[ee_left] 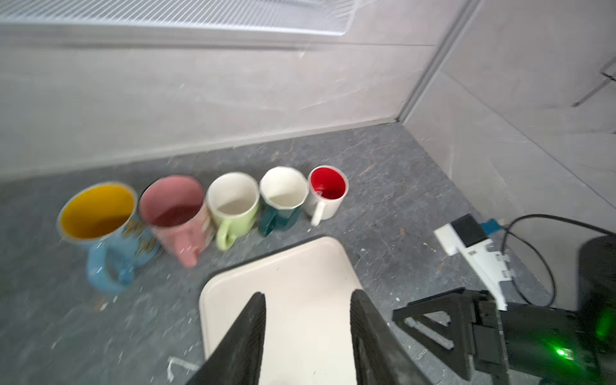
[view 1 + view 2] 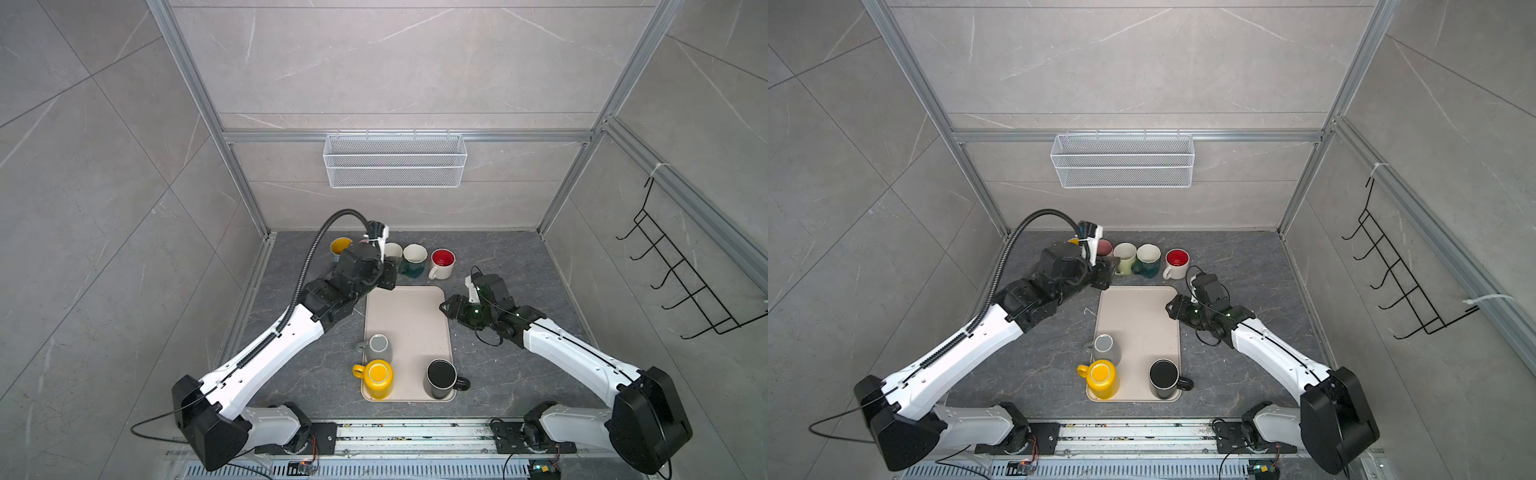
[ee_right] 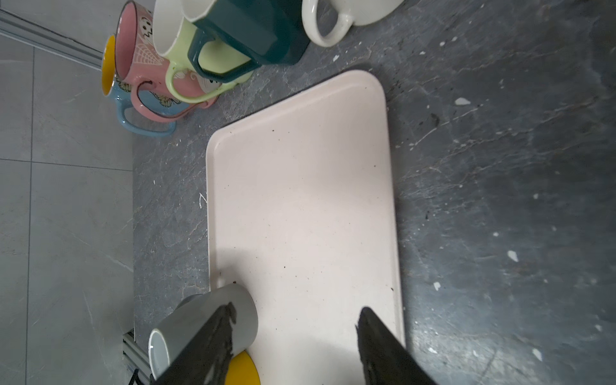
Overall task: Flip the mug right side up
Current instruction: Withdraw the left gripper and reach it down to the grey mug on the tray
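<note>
Three mugs stand near the front of the cream tray [image 2: 409, 316]: a grey mug [image 2: 377, 348] and a yellow mug [image 2: 376, 378], both base up, and a black mug [image 2: 440, 376] whose top looks dark. My left gripper [image 1: 308, 295] hovers open over the tray's far left corner [image 1: 300, 266], with nothing between its fingers. At the tray's far right edge my right gripper [image 3: 297, 308] is open and empty too. The right wrist view shows the grey mug [image 3: 200, 310] partly behind one finger and a sliver of the yellow mug [image 3: 243, 370].
A row of upright mugs stands behind the tray: blue [image 1: 96, 213], pink [image 1: 173, 206], light green [image 1: 233, 203], teal [image 1: 283, 190] and white with red inside [image 1: 328, 186]. A wire basket [image 2: 395, 160] hangs on the back wall. A black hook rack [image 2: 681, 270] hangs on the right wall.
</note>
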`<state>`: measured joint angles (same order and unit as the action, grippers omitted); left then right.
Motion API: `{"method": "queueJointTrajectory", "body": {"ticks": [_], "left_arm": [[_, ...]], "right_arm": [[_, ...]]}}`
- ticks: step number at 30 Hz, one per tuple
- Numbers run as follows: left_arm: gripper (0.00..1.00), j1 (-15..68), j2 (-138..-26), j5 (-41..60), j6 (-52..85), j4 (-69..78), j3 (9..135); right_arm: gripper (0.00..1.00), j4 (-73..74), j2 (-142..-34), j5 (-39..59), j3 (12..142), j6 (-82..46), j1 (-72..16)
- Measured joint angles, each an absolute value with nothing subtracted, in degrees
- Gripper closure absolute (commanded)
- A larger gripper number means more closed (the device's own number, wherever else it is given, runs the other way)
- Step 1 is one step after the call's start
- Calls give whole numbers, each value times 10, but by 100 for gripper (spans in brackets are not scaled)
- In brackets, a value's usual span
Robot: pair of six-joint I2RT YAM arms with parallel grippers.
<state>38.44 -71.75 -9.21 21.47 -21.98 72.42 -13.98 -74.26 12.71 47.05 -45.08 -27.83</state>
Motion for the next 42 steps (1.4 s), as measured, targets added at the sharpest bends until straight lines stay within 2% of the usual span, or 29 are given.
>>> {"method": "queueJointTrajectory", "body": {"ticks": [8, 19, 27, 34, 42], "left_arm": [[59, 242, -647, 27, 417, -295, 630], [63, 222, -680, 156, 677, -272, 519], [64, 222, -691, 159, 798, -268, 493], [65, 221, -631, 124, 916, -287, 413], [65, 221, -606, 111, 999, -291, 384]], "right_arm": [[38, -131, -768, 129, 489, -451, -297], [38, -131, -776, 128, 490, -451, -304], [38, -132, -776, 127, 490, -451, -304], [37, -134, -788, 122, 491, -451, -304], [37, -135, -805, 122, 498, -451, -305]]}}
